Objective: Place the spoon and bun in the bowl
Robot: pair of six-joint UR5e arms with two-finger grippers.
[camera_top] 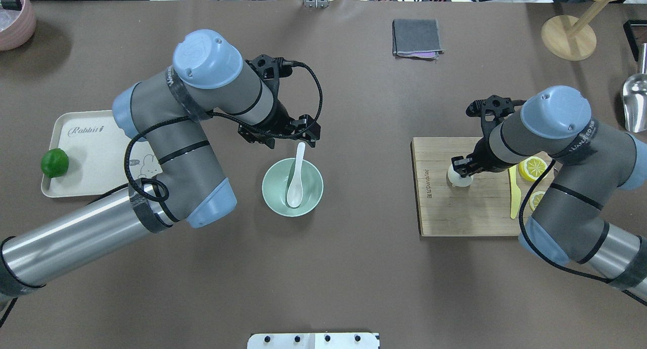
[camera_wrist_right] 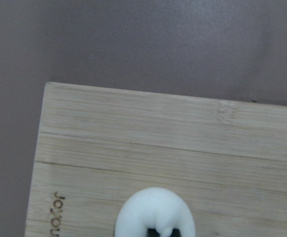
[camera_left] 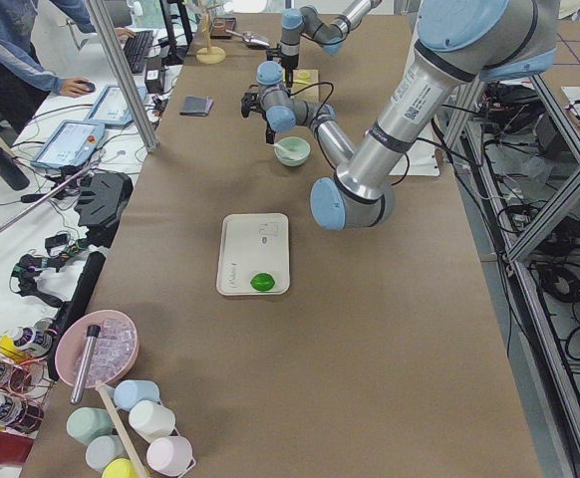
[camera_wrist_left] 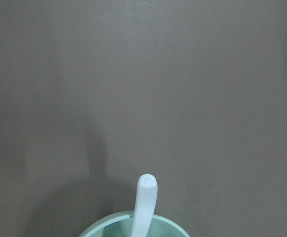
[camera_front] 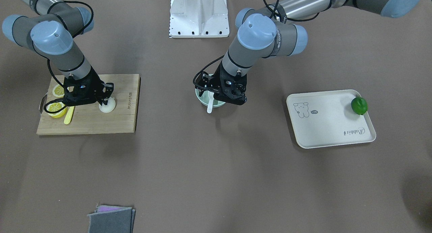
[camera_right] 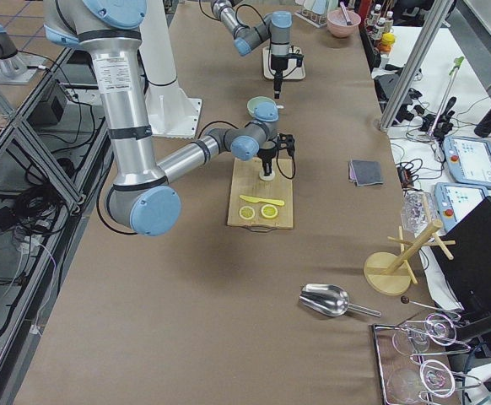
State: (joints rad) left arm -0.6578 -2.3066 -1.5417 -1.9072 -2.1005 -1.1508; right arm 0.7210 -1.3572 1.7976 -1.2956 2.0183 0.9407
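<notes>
While the spoon (camera_top: 297, 177) lies in the bowl (camera_top: 275, 194), scoop down on the bowl's floor and handle leaned over the rim away from the robot, the left gripper (camera_top: 305, 135) is hung just past that rim, above the handle's tip; in the left wrist view the tip is seen bare, with nothing closed on it, so this gripper is read as released and holding nothing.

Well apart from the bowl, on the robot's right, a wooden board (camera_top: 455, 212) is laid flat; the bun (camera_front: 108, 106) sits on the board, near the edge that faces the bowl. The right gripper (camera_top: 462, 168) is lowered onto the bun, and dark fingertips are seen against its white top in the right wrist view; it is being clenched on the bun.

On the board's side away from the bowl, two lemon slices (camera_top: 535, 168) and a yellow knife (camera_top: 514, 197) are laid, the knife between the bun and the slices.

On the bowl's other side, toward the robot's left, a cream tray (camera_top: 96, 136) is set, with a lime (camera_top: 54, 163) at the edge farthest from the bowl.

Beyond the bowl, well away from the robot, a folded grey cloth (camera_top: 416, 37) is seen.
</notes>
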